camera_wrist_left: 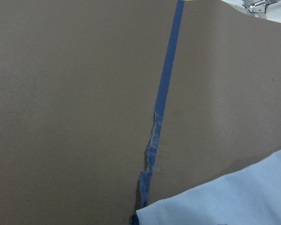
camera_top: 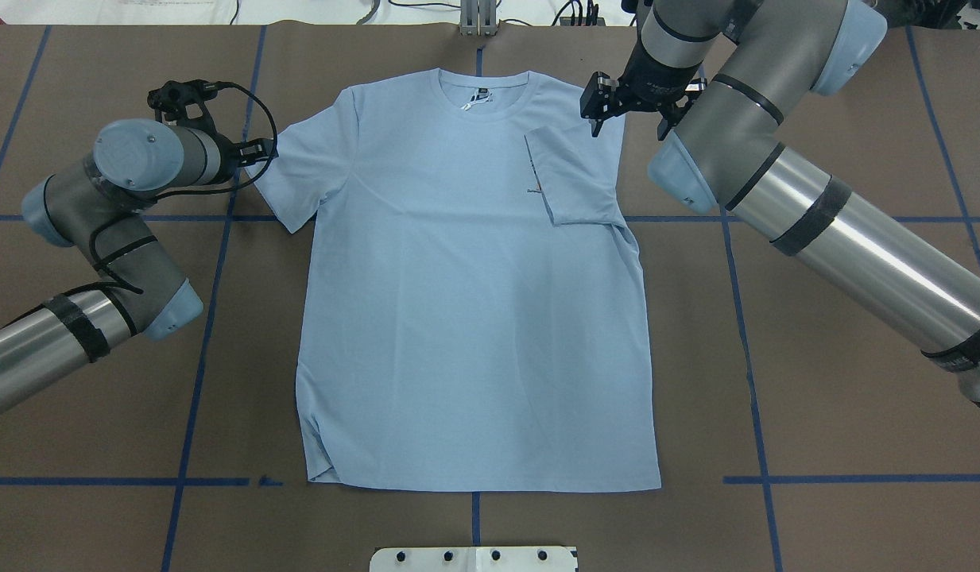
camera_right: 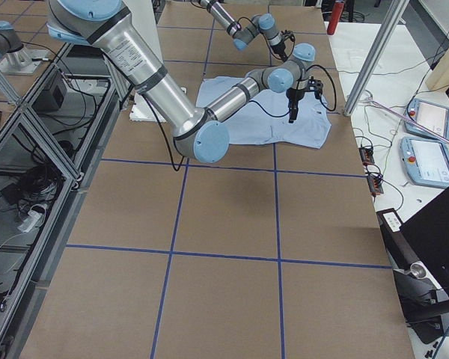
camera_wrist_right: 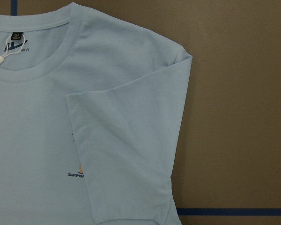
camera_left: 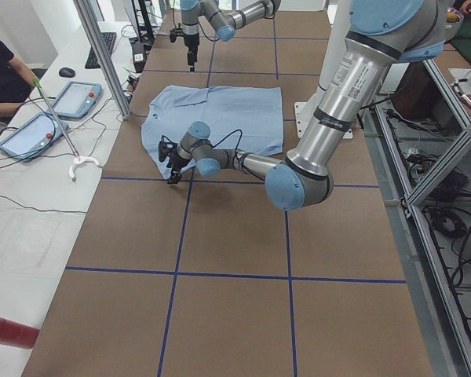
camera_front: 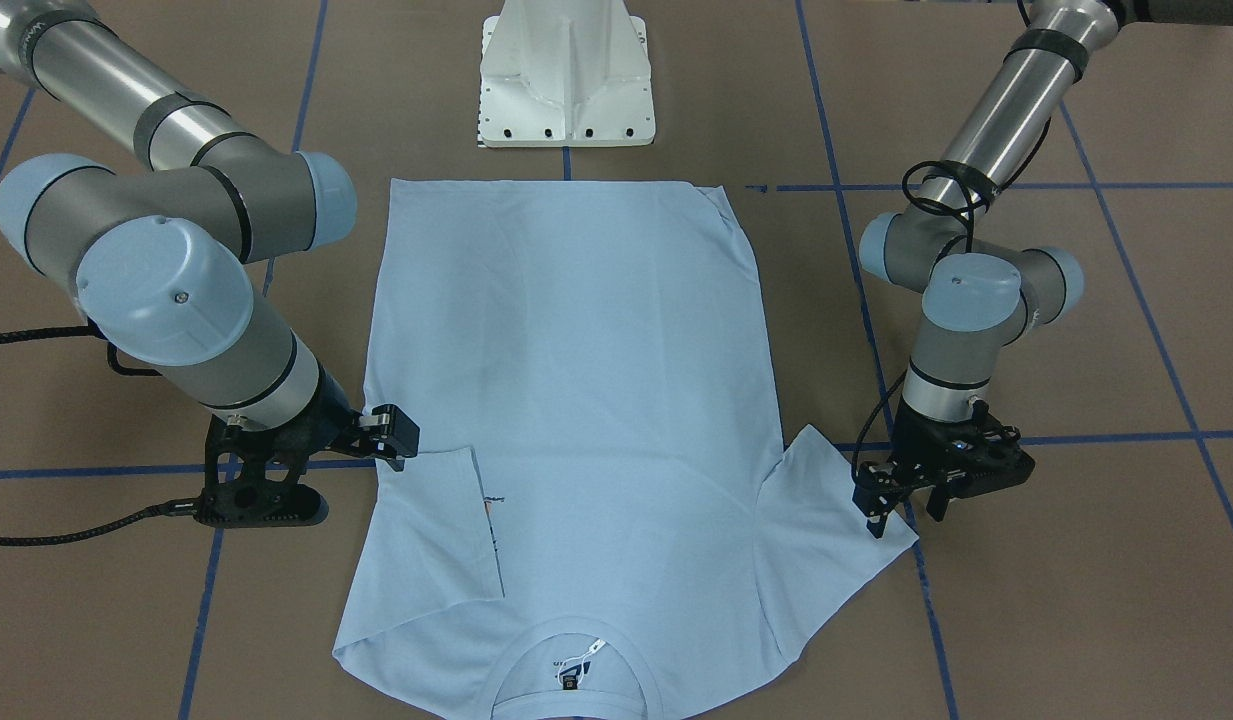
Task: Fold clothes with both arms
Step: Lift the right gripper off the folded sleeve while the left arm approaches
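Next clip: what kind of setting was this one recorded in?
Probably a robotics lab workcell: a left arm and right arm at a brown-covered table gridded with blue tape, teach pendants on a side bench, and aluminium framing alongside.

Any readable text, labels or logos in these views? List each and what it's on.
"Summer...": start of the dark chest print on the T-shirt; the rest is blurred and runs under the folded sleeve.
Neck label inside the collar: a logo and small characters, too blurred to read.
Lettering on the left arm, on its silver tube: too small to read.
Nothing else legible.
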Controlling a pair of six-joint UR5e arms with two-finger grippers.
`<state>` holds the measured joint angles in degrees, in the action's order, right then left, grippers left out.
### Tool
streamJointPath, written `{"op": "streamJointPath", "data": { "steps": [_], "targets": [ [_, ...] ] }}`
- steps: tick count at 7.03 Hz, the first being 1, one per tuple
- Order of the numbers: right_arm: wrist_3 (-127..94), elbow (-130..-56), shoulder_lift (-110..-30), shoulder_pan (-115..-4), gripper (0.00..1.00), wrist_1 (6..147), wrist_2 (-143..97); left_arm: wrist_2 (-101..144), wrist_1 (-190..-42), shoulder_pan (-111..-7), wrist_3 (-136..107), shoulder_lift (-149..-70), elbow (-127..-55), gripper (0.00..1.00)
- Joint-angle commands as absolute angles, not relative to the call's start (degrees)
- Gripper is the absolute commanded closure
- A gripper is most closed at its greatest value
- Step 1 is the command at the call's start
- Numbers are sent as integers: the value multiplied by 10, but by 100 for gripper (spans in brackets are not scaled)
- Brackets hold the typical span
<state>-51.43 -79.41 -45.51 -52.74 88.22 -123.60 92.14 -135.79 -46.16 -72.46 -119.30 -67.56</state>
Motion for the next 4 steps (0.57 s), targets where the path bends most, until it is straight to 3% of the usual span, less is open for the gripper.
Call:
{"op": "streamJointPath", "data": {
  "steps": [1,2,4],
  "targets": [
    [-515,-792,-455,-526,0,882,-1235,921,-1356,-458,-723,-1195,-674,18],
    [-516,-793,-454,-526,0,882,-1235,921,-1355,-458,-722,-1196,-674,27],
    [-515,-792,-455,-526,0,882,-1235,921,-1354,-458,-722,-1195,-676,59]
  ]
}}
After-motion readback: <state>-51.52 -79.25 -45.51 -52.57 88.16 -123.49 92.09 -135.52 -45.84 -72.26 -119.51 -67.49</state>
